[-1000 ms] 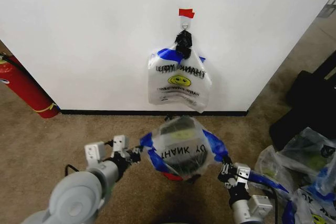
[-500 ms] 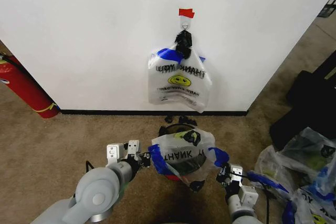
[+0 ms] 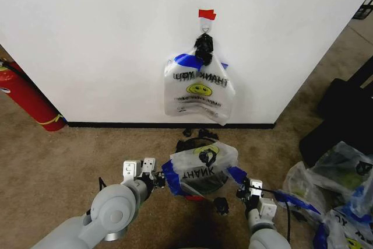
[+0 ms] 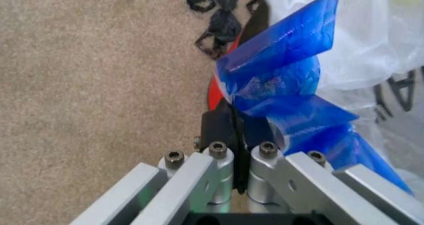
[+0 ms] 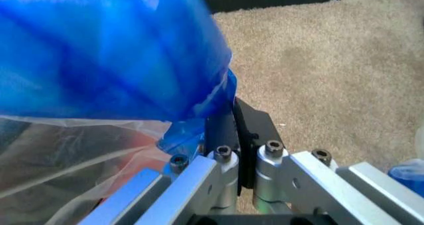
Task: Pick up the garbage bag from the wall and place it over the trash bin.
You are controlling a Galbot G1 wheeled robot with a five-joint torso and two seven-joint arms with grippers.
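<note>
I count two claws, left claw (image 3: 156,177) and right claw (image 3: 241,192), with one translucent-white plastic garbage bag (image 3: 201,167) between them, one round red trash bin (image 3: 201,183) under it, and one red fire extinguisher (image 3: 26,98).

We see our arms as smooth, rounded grey shells with large disc-shaped joints. A thin black cable loops beside the left forearm, another beside the right. Each wrist ends in pale boxy blocks. The left tool (image 3: 154,175) and the right tool (image 3: 240,191) share one build: brushed silver finger links, angled like struts, pinned by dark socket-head screws, tipped with flat black pads (image 4: 223,129) on both.
</note>
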